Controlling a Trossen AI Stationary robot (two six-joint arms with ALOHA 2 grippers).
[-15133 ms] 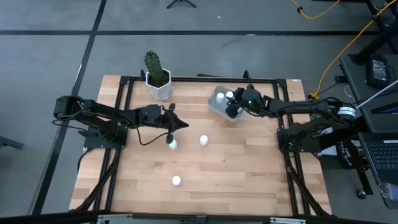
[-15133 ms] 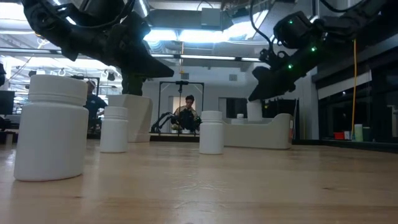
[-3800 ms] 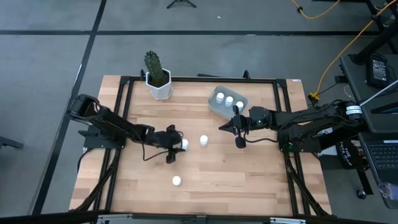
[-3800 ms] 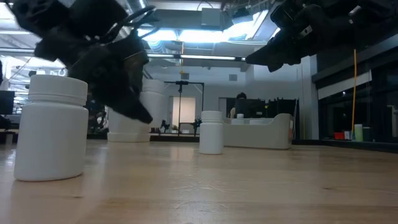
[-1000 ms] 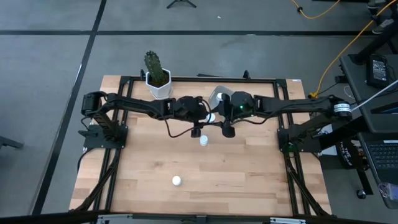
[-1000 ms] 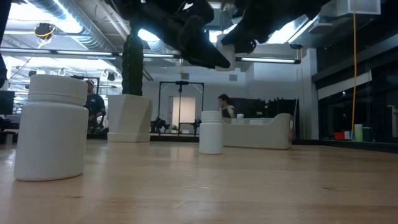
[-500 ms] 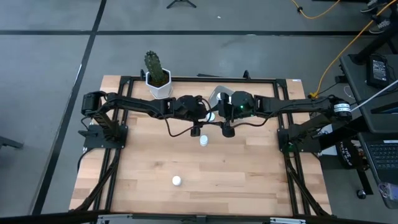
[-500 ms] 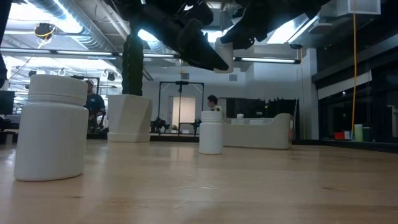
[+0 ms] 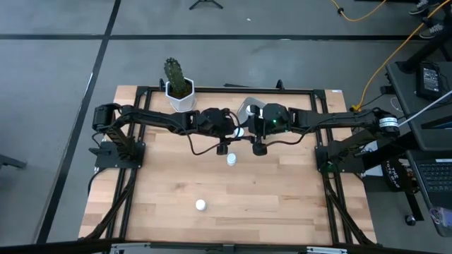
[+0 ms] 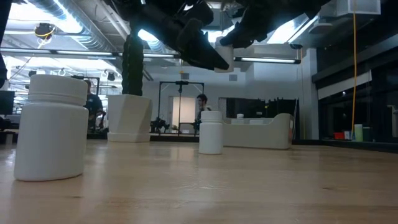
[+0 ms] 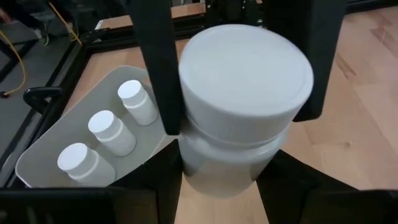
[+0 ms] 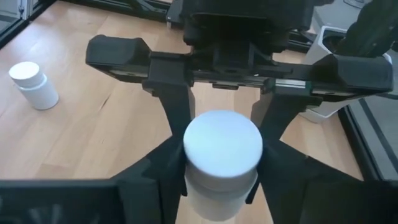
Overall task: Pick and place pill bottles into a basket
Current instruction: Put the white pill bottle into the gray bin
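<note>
One white pill bottle (image 9: 240,132) hangs over the table's middle, upright, between my two grippers. My left gripper (image 9: 234,132) comes at it from the table's left and my right gripper (image 9: 248,131) from the right; each is shut on it. Just beyond them lies the basket (image 11: 37,149), a pale grey tray with three pill bottles (image 11: 111,132) standing in it, mostly hidden under my right arm in the high view. Two more pill bottles stand on the wood, one nearly under the grippers (image 9: 231,159) and one toward the near edge (image 9: 200,205). My left gripper pinches the bottle's body (image 11: 205,168) just below the cap between its two fingers (image 11: 155,183). The fingers slant down from the table's left. The bottle stands upright in the hold, cap up, lifted clear of the table. My right gripper has its two fingers (image 12: 163,163) against opposite sides of the same bottle (image 12: 222,155), slanting down from the table's right. In the left wrist view they stand against the cap's sides (image 11: 186,93). The bottle stays upright and clear of the table.
A white hexagonal pot with a cactus (image 9: 181,95) stands at the far edge, left of the basket. The black frame rails (image 9: 138,127) run along the table's sides. Bare wood lies between the two loose bottles and the near edge. A person walks in the room behind.
Both arms have kept their place with the bottle between them, upright and clear of the table. My right gripper has rolled a little about its own pointing line. In the low view the person in the room behind has walked toward the left.
</note>
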